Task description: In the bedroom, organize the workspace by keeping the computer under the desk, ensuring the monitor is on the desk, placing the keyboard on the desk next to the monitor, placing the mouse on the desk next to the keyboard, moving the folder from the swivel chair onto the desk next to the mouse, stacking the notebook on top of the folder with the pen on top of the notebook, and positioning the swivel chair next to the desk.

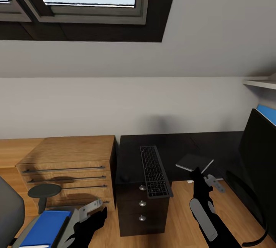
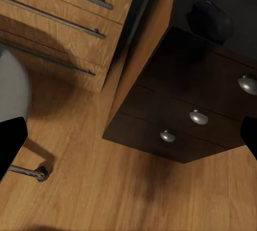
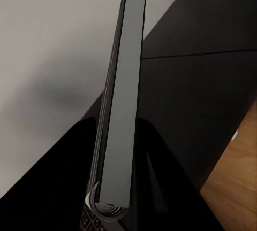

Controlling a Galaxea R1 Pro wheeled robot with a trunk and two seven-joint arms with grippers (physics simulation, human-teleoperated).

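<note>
On the black desk (image 1: 180, 144) the keyboard (image 1: 154, 171) lies lengthwise, its near end past the edge above the drawers (image 1: 142, 209). Just right of it, the right gripper (image 1: 202, 172) is clamped on a thin grey notebook (image 1: 193, 162), with the monitor (image 1: 258, 156) further right. The left gripper (image 1: 90, 211), jaws apart, hovers beside the blue folder (image 1: 45, 228) on the chair (image 1: 11, 211).

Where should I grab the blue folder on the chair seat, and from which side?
Take the folder by its long edge nearest the left gripper, coming in low from that side. It lies flat on the swivel chair seat, so jaws probably need to straddle its thin edge; the chair back and armrest block the other sides.
</note>
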